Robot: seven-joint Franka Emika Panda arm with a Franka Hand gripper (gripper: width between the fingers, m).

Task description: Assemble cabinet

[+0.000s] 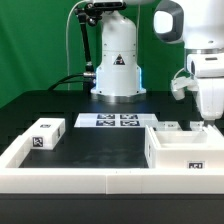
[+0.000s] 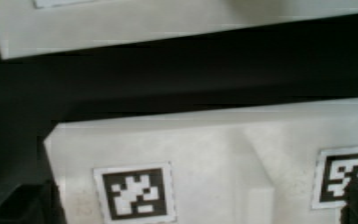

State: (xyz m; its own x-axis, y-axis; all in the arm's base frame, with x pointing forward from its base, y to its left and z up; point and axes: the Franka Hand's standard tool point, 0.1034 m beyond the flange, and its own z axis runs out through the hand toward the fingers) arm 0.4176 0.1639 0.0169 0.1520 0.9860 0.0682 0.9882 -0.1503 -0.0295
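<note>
- The cabinet (image 1: 182, 150), the big open-topped white box, sits on the dark table (image 1: 100, 145) at the exterior view's right, just inside the low white border rail (image 1: 90, 180)
- Two small white pieces (image 1: 170, 126) lie just behind its far wall, touching it or nearly so; the frames are too coarse to tell which
- The gripper (image 1: 207, 116) hangs over that far edge of the cabinet, close above the pieces. Its fingers are blurred in the exterior view and barely show in the wrist view, but it stands wide open and holds nothing
- The wrist view shows a white tagged face (image 2: 176, 160) close below; whether it belongs to the box or to a loose part is unclear
- Judged step: coming down on a part at the cabinet's back. To do it well, centre the fingers over the part, keep them square to its sides, descend straight, and avoid nudging the box wall
- The marker board (image 1: 110, 121) lies mid-table
- A single tagged block (image 1: 45, 134) rests well apart at the exterior view's left
</note>
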